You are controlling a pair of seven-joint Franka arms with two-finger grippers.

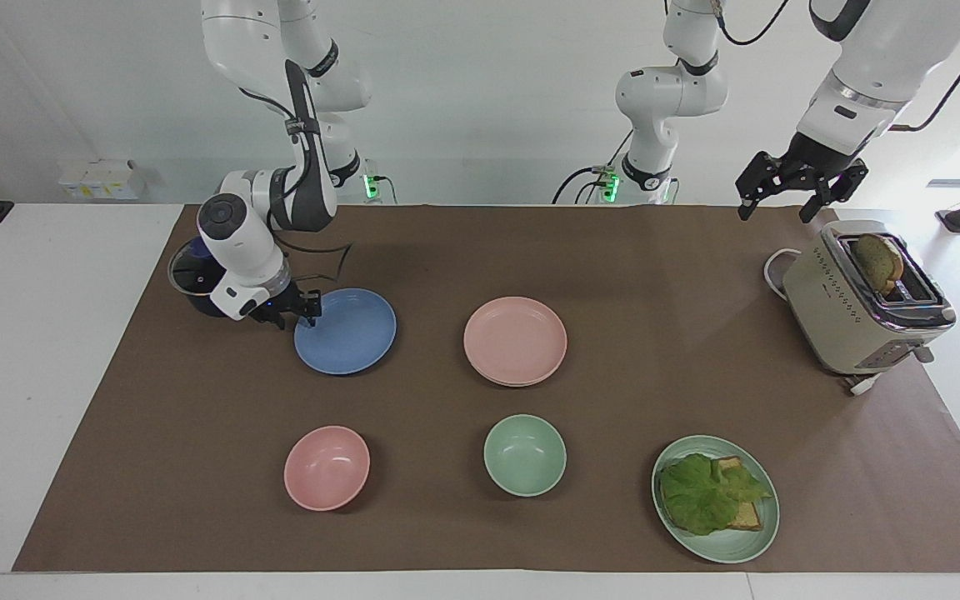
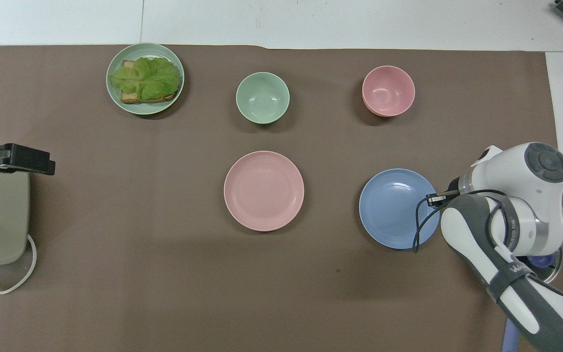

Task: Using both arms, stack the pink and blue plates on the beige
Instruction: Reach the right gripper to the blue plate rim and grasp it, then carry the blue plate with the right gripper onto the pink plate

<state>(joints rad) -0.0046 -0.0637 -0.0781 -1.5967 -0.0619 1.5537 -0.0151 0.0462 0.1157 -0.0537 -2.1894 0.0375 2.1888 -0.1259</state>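
Where the right arm reaches down: the right end effector (image 1: 301,307) is clamped on the rim of the blue plate (image 1: 351,333), on the edge toward the right arm's end of the table (image 1: 47,375).
Left end effector (image 1: 776,210): fingers spread open, holding nothing, hanging in the air over the toaster's end farthest from the robots; this arm waits.
Toaster (image 1: 847,317): at the left arm's end of the table, with a slice of bread (image 1: 878,262) standing up in one slot.
Dark pot (image 1: 190,279): just beside the right arm's wrist, near the blue plate.
Blue plate: on the brown mat (image 1: 655,275), beside the pink plate and apart from it.
Pink plate (image 1: 515,337): mid-table; a second rim (image 1: 513,382) peeps out beneath its edge, so it seems to lie on another plate, though I cannot tell that plate's colour.
Pink bowl (image 1: 326,467): farther from the robots than the blue plate.
Green bowl (image 1: 524,455): farther than the pink plate.
Green plate (image 1: 759,533): farthest row, toward the left arm's end, bearing lettuce (image 1: 705,492) on toast (image 1: 745,517).
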